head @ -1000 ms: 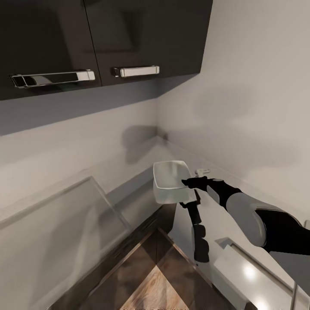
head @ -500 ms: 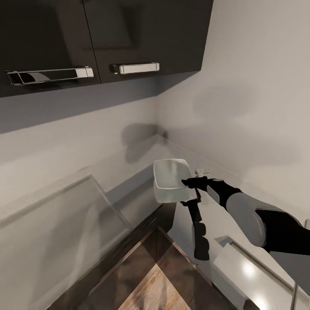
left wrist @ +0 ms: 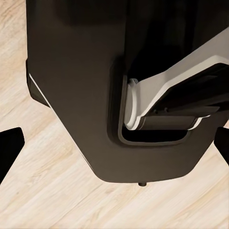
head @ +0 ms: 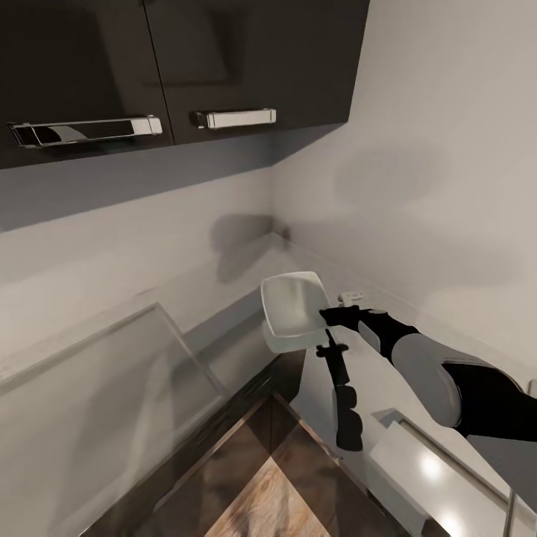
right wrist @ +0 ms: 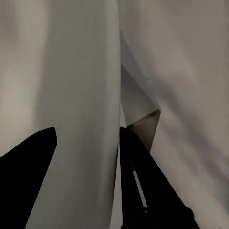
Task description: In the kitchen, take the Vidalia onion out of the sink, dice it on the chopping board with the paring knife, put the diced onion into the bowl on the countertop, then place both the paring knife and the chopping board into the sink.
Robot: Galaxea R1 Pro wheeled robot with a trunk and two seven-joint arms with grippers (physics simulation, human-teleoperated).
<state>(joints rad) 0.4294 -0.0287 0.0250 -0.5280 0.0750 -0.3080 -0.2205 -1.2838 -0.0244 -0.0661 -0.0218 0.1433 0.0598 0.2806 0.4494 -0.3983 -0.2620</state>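
The white square bowl [head: 289,313] is tipped up on the grey countertop [head: 388,380] in the corner, its hollow facing up and away from the arm. My right gripper [head: 328,317] is shut on the bowl's near rim. In the right wrist view the pale bowl wall [right wrist: 86,119] stands between the two black fingers [right wrist: 143,186]. A slim dark shape [head: 341,395] lies below the gripper on the glossy top; I cannot tell whether it is the paring knife or the arm's reflection. My left gripper [left wrist: 114,145] hangs open over the robot's dark base and the wooden floor.
Dark wall cupboards with chrome handles [head: 235,119] hang above the corner. A pale glassy panel [head: 112,388] slopes at the left. A steel rim and a chrome rod [head: 510,514] show at the lower right. Wooden floor [head: 276,500] lies below.
The bowl has tipped up from lying flat, its near rim raised in the right gripper and its body shifted slightly left. The arm has hardly moved.
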